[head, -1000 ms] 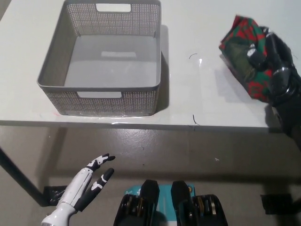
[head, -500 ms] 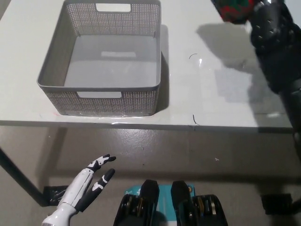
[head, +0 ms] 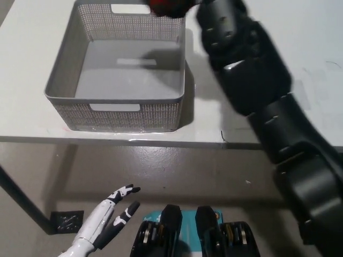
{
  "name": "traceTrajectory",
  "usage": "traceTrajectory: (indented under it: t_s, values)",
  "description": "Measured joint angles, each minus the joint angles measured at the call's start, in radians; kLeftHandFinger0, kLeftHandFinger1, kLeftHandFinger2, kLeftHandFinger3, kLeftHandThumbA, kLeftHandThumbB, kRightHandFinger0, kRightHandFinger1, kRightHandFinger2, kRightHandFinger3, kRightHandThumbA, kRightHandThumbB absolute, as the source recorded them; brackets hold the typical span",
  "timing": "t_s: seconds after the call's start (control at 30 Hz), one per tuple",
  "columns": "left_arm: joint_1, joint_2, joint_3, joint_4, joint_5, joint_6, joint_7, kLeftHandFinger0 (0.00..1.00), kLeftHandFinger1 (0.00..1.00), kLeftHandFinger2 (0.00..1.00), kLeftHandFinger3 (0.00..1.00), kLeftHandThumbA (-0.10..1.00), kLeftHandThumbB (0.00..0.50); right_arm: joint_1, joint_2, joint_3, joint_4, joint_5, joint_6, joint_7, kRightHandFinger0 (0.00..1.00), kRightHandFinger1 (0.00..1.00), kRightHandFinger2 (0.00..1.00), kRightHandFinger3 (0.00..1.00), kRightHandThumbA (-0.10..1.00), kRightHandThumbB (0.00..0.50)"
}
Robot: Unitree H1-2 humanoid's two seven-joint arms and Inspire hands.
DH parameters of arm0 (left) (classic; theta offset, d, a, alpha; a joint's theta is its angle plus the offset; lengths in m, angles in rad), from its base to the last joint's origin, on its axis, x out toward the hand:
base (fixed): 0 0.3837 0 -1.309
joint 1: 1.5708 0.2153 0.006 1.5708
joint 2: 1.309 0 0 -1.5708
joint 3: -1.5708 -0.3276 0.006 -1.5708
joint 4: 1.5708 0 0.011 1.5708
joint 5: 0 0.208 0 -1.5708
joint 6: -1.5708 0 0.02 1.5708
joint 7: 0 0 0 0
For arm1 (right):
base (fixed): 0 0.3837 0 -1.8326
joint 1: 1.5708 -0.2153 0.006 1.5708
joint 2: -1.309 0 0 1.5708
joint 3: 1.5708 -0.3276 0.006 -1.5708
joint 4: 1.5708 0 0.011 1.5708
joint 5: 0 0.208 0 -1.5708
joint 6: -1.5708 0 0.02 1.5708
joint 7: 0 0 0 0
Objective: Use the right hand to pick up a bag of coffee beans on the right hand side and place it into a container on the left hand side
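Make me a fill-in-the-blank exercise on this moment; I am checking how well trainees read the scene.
1. The red and green coffee bag is held above the far rim of the ____ perforated plastic basket.
2. The basket's floor holds ____.
3. The basket stands on the white ____.
4. The white left hand rests low at the picture's lower left with its fingers ____, while the black right arm reaches across.

Missing words: grey; nothing; table; apart
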Motion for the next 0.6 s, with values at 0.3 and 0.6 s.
traceTrajectory:
  t_s: [0.3,0.6]
  values:
    - [-0.003,0.000,-0.012,-0.001,0.012,0.000,-0.004,1.00,1.00,1.00,1.00,1.00,0.115,-0.007,0.048,0.022,0.114,-0.005,0.010,0.002,0.00,0.42,0.80,0.95,-0.10,0.160]
    - [-0.028,0.001,-0.012,-0.003,0.013,0.001,-0.015,1.00,1.00,1.00,1.00,1.00,0.116,-0.008,0.031,0.051,0.128,-0.031,0.048,0.020,1.00,1.00,1.00,1.00,0.80,0.352]
